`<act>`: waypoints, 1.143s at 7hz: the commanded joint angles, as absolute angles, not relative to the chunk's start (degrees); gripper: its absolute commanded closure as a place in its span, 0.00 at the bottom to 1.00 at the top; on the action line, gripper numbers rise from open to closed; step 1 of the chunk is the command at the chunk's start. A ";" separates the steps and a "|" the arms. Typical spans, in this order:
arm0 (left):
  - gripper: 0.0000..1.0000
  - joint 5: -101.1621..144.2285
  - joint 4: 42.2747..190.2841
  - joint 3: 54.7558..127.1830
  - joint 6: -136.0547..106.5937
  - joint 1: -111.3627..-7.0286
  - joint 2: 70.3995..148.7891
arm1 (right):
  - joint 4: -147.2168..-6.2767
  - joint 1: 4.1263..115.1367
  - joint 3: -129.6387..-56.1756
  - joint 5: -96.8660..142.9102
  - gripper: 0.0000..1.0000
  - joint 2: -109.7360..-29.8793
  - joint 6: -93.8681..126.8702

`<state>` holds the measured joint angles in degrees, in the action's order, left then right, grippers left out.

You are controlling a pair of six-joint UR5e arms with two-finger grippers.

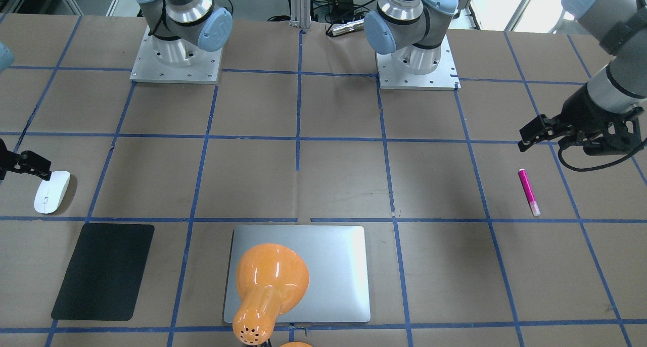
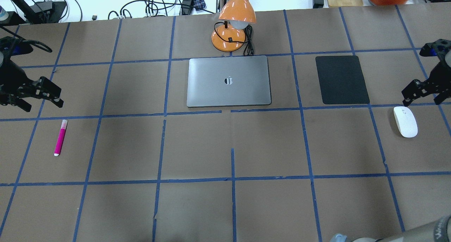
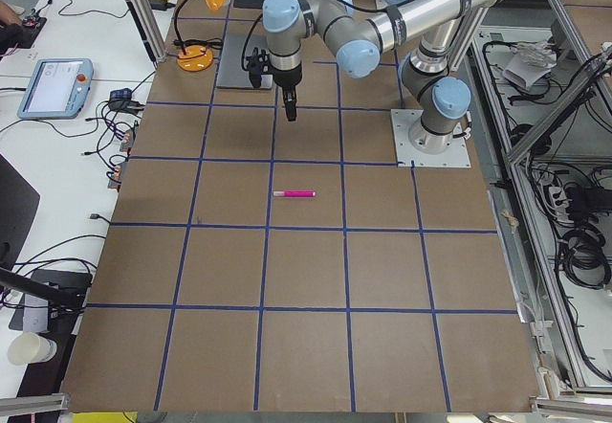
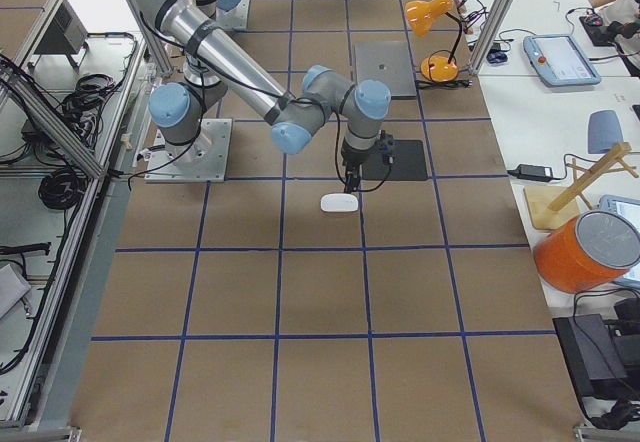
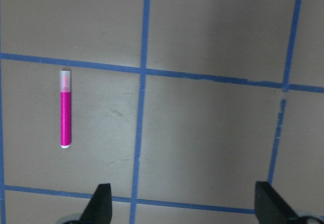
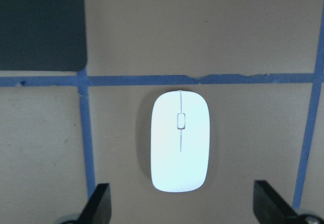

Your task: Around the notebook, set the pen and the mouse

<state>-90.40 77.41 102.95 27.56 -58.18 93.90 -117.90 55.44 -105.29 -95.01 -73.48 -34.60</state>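
The magenta pen (image 2: 60, 137) lies on the brown table at the far left of the overhead view. My left gripper (image 2: 40, 103) hovers above the table just beyond the pen, open and empty; in the left wrist view the pen (image 5: 65, 110) sits left of the gripper's line. The white mouse (image 2: 405, 121) rests at the far right. My right gripper (image 2: 422, 100) hangs over its far end, open, and the mouse (image 6: 180, 148) is centred between the fingers in the right wrist view. The silver notebook (image 2: 229, 80) lies closed at the table's far middle.
A thin black mat (image 2: 341, 79) lies between the notebook and the mouse. An orange desk lamp (image 2: 232, 20) stands just behind the notebook, its head leaning over it. Both arm bases (image 1: 177, 59) are bolted at the robot's side of the table.
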 commanded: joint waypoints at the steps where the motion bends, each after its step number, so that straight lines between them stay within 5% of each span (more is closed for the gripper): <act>1: 0.00 -91.66 63.71 109.48 31.99 -54.67 97.89 | -121.38 53.44 -107.74 -92.92 0.00 -69.88 -33.00; 7: 0.00 -92.02 49.67 113.91 36.12 -50.80 108.44 | -126.02 53.44 -110.57 -93.60 0.00 -65.84 -31.82; 8: 0.00 -91.93 48.01 113.82 36.21 -50.80 110.02 | -126.03 53.44 -110.48 -93.60 0.07 -65.92 -31.99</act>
